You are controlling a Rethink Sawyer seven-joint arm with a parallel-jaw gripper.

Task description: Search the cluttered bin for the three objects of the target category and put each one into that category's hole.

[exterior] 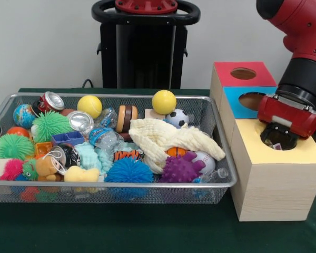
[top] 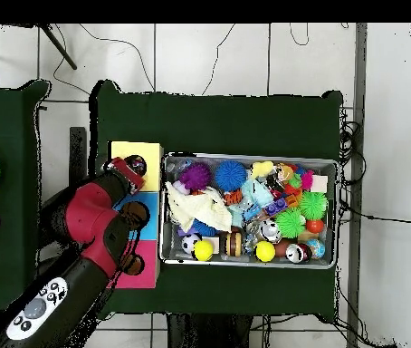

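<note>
The wire mesh bin (exterior: 121, 184) lies at the table's middle, full of toys; it also shows in the overhead view (top: 245, 157). No printed fabric piece shows clearly among the clutter. My gripper (exterior: 278, 138) hangs under its red head, lowered right at the round hole (exterior: 292, 145) in the yellow-topped cube (exterior: 284, 174), to the right of the bin. A small pale, coloured scrap shows at the hole's edge under the gripper; I cannot tell what it is. In the overhead view the gripper (top: 135, 166) sits over the yellow cube (top: 121, 150).
A plain cream cloth (exterior: 168, 138) lies over toys at the bin's right part. Spiky balls, yellow balls, cans and a plastic bottle fill the rest. The blue-topped cube (exterior: 237, 105) and red-topped cube (exterior: 226, 74) stand behind the yellow one. My arm (top: 91, 227) reaches over those cubes.
</note>
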